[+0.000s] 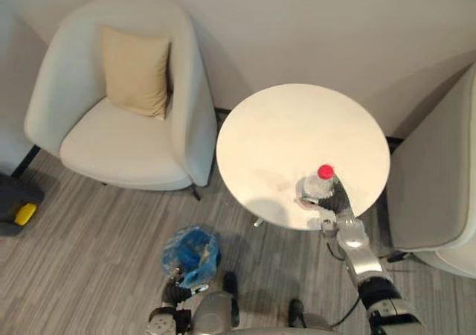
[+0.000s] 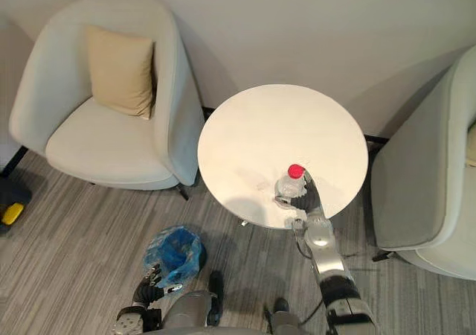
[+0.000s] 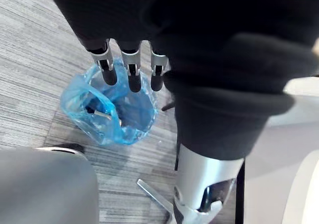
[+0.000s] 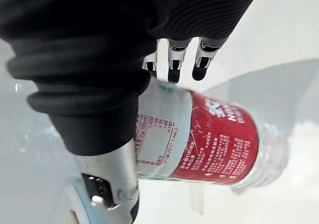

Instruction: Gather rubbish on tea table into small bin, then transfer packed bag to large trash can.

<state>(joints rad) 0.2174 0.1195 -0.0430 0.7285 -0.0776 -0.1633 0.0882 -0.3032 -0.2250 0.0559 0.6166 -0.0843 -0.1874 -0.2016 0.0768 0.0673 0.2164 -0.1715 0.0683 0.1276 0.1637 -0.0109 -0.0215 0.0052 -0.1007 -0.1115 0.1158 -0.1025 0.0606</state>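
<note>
Right wrist view, bottle: the bottle (image 4: 209, 139) is clear ribbed plastic with a smooth red and white label wrapped around its round body.
Bottle axis: it stands upright, its long axis vertical and its red cap pointing up.
Bottle place: on the tea table (image 1: 297, 126), close to the front edge, toward the right side.
Right hand: the right hand (image 1: 338, 201) grasps the bottle, fingers curled over one side and the thumb on the other.
Tea table: a round, smooth, pale cream top.
Small bin: the small bin (image 1: 192, 251), lined with a crinkled translucent blue bag, sits on the floor (image 1: 89, 253) beyond the table's front-left edge; something dark lies inside.
Left hand: the left hand (image 3: 133, 79) hangs over the bin's mouth, fingers straight and relaxed, holding nothing.
Floor: grey planks with a fine streaked grain.
Seating: a rounded cream armchair (image 1: 126, 149) with a square tan cushion (image 1: 136, 71) stands off the table's left edge.
</note>
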